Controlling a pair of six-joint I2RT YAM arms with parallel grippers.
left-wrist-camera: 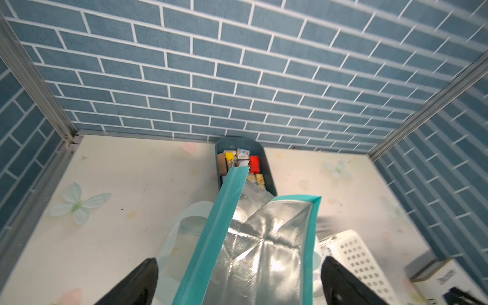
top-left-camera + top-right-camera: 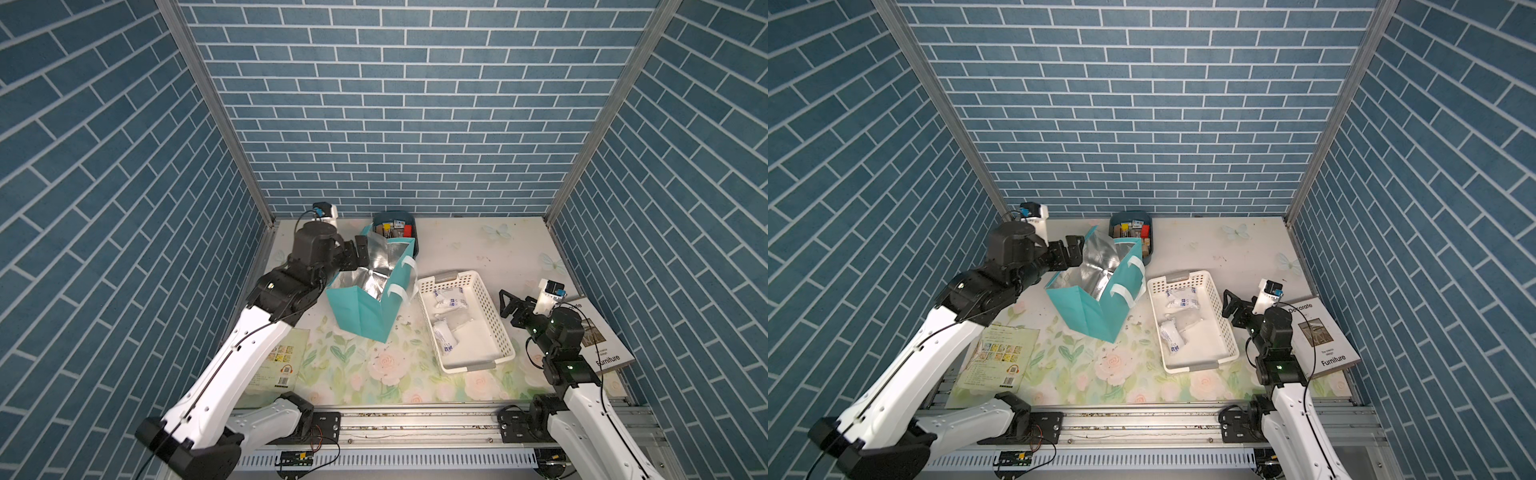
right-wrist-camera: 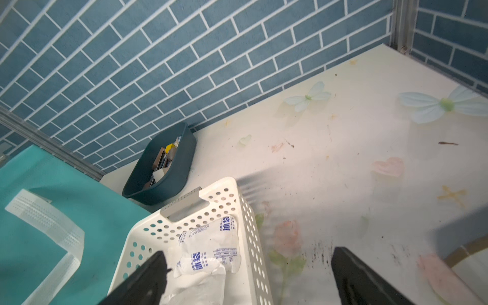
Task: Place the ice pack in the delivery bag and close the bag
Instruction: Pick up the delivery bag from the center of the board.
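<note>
Two robot arms over a floral table point(image 2: 478, 249); ice packs point(image 2: 449, 301) lie in a white basket point(image 2: 492, 309).
Nearest, a book point(image 2: 1320, 336) reads "Decorate" and "Furniture". The right gripper point(image 2: 503, 304) hangs at the basket's edge, jaws spread wide, empty. The packs carry blue Chinese print. Farther back, the teal delivery bag point(image 2: 361, 307) stands foil-lined; the left gripper point(image 2: 360, 251), jaws wide, holds nothing at its rim. Behind sits a dark blue bin point(image 2: 390, 215).

The delivery bag point(image 2: 357, 311) gapes open upward (foil flap point(image 2: 378, 251) upright at back), basket point(image 2: 494, 320) and bin point(image 2: 392, 215) crowding it.
</note>
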